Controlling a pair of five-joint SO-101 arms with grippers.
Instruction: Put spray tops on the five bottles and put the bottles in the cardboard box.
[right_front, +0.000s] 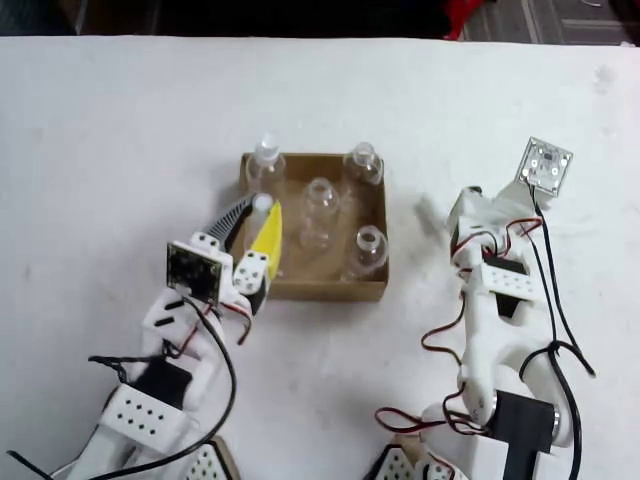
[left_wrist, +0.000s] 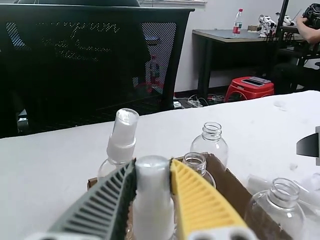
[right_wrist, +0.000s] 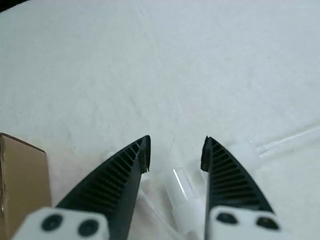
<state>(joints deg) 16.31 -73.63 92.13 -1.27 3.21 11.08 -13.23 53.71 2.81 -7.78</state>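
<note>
The cardboard box (right_front: 378, 292) sits mid-table with several clear bottles in it. A bottle (right_front: 266, 163) in its far left corner wears a white spray top (left_wrist: 121, 136). Three open-necked bottles (right_front: 363, 163) (right_front: 319, 209) (right_front: 367, 249) stand in the rest of the box. My left gripper (right_front: 258, 208) (left_wrist: 152, 167), with grey and yellow fingers, is shut on a white spray top (left_wrist: 151, 192) at the box's near left corner; the bottle beneath is mostly hidden. My right gripper (right_wrist: 175, 152) (right_front: 452, 222) hangs open over loose spray tops (right_wrist: 181, 194) lying on the table right of the box.
The white tabletop stretches free to the left of and behind the box. The box's corner (right_wrist: 22, 176) lies close beside my right gripper. A black chair (left_wrist: 95, 55) stands past the table's far edge.
</note>
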